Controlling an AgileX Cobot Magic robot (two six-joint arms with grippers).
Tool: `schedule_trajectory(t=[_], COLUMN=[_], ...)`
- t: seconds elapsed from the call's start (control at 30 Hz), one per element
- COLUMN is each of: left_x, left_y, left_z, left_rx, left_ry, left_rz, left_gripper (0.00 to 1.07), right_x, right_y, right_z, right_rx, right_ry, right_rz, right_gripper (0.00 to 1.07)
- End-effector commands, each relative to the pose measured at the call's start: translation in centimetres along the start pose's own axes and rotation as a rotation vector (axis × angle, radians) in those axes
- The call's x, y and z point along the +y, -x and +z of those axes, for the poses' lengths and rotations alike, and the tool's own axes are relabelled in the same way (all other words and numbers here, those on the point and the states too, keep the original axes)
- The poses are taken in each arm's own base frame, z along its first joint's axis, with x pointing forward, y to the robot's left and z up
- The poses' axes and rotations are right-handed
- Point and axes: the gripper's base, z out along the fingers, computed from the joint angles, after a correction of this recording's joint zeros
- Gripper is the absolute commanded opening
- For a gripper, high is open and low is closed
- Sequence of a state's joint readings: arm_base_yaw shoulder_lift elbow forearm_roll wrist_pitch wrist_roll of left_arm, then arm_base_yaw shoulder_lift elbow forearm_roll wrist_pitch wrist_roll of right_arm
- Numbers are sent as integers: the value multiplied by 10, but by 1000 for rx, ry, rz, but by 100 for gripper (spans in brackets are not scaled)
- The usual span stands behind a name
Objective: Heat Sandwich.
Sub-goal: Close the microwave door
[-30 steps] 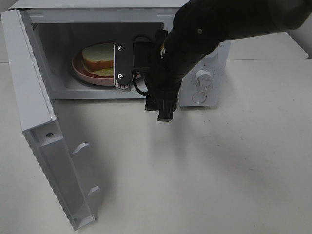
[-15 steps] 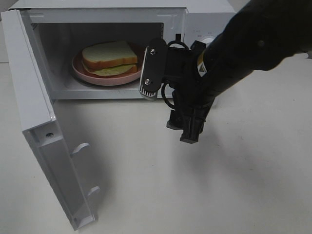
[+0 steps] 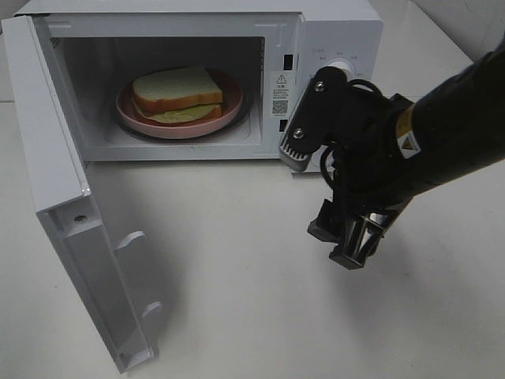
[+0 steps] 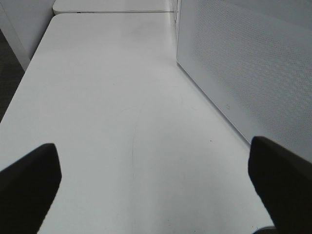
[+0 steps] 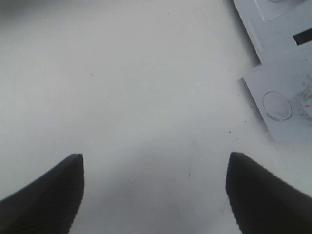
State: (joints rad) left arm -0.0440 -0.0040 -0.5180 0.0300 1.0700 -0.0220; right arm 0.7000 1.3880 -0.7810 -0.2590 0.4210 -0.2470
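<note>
The sandwich, two white bread slices with yellow filling, lies on a round pink plate inside the open white microwave. My right gripper hangs over the table in front of the microwave's control panel, to the right of the cavity and well clear of the sandwich. In the right wrist view my right gripper is open and empty above bare table. In the left wrist view my left gripper is open and empty, beside a perforated white microwave wall. The left arm is out of the exterior view.
The microwave door stands swung wide open at the left, reaching toward the table's front. A knob sits on the control panel. A white part of the microwave shows at the edge of the right wrist view.
My right arm has pulled back out of the microwave opening, moving right and toward the front. The sandwich and plate stay inside, now fully uncovered.
</note>
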Motion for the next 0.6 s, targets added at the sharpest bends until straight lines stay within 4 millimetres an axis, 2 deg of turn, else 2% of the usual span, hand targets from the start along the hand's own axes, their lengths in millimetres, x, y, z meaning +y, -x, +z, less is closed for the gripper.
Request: schedule_trajectory(t=[0.03,0.1,0.37,0.6], left_x=[0,0,0,0], left_y=[-1,-1,-1,-1], left_z=[-3,-3,-3,-3], left_rx=[-24,-24,-24,-24], left_ry=[4,4,4,4], left_rz=[-1,-1,-1,-1], left_gripper=[100,100,100,100], right_x=[3,4,14,20], right_y=[-11,-20,-45,-67], right_z=[-16,-31,-60,-84], right_rx=[9,24,37,65], right_ry=[-4,-11,2,0], right_rz=[79,140,315,355], right_gripper=[77,77,81,80])
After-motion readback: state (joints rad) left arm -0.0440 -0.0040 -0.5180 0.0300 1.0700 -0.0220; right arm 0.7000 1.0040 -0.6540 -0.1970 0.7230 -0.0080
